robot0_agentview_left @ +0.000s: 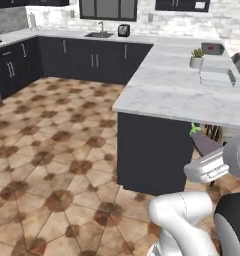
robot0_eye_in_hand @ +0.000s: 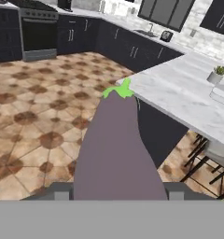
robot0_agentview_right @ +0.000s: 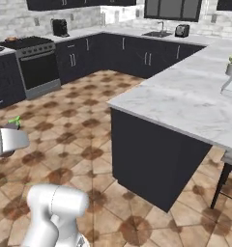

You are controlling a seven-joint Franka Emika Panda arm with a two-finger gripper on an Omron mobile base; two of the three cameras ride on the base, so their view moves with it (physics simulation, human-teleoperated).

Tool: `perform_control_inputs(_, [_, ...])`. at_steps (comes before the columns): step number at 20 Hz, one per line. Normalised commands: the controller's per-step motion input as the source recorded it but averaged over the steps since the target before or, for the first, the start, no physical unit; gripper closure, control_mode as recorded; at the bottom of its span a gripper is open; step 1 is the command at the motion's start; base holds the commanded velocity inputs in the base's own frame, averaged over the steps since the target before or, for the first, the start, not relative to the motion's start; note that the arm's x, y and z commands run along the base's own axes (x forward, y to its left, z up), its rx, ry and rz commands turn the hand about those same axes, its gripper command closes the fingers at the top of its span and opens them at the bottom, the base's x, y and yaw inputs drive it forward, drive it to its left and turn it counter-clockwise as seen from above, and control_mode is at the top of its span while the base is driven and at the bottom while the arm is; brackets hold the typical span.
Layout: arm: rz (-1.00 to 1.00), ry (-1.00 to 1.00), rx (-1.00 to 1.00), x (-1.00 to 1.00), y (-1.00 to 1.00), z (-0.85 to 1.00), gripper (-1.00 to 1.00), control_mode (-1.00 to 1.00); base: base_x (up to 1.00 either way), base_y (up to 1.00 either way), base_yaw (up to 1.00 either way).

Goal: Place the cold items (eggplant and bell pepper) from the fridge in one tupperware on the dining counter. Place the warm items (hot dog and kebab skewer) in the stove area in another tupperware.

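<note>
A long purple eggplant [robot0_eye_in_hand: 116, 149] with a green cap lies between the jaws of my gripper [robot0_eye_in_hand: 118, 192], which is shut on it. The left base view has the eggplant [robot0_agentview_left: 201, 140] in the gripper [robot0_agentview_left: 208, 152], held low beside the dark end of the dining counter [robot0_agentview_left: 167, 95]. From the right base view its green cap [robot0_agentview_right: 14, 120] pokes out past the white hand. White tupperware [robot0_agentview_left: 217, 77] sits on the counter's far right, also seen as tupperware [robot0_eye_in_hand: 223, 93] in the hand view. The bell pepper, hot dog and kebab skewer are out of view.
A potted plant [robot0_agentview_left: 196, 57] stands on the counter near the tupperware. Stools [robot0_agentview_right: 229, 173] are tucked under the counter's right side. The stove [robot0_agentview_right: 36, 62] is at the far left wall, the sink [robot0_agentview_left: 98, 34] and toaster [robot0_agentview_left: 124, 30] at the back. Tiled floor lies open to the left.
</note>
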Motion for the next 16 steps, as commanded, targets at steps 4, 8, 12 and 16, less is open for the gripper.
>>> perform_control_inputs(4, [0.00,0.00,0.00,0.00,0.00,0.00,1.00,1.00,-0.17,-1.00,-0.17])
perform_control_inputs(8, [0.00,0.00,0.00,0.00,0.00,0.00,1.00,1.00,-0.06,-1.00,-0.11])
perform_control_inputs(12, [0.00,0.00,0.00,0.00,0.00,0.00,1.00,1.00,0.00,-1.00,-0.07])
perform_control_inputs(16, [0.00,0.00,0.00,0.00,0.00,0.00,1.00,1.00,0.06,-1.00,0.00])
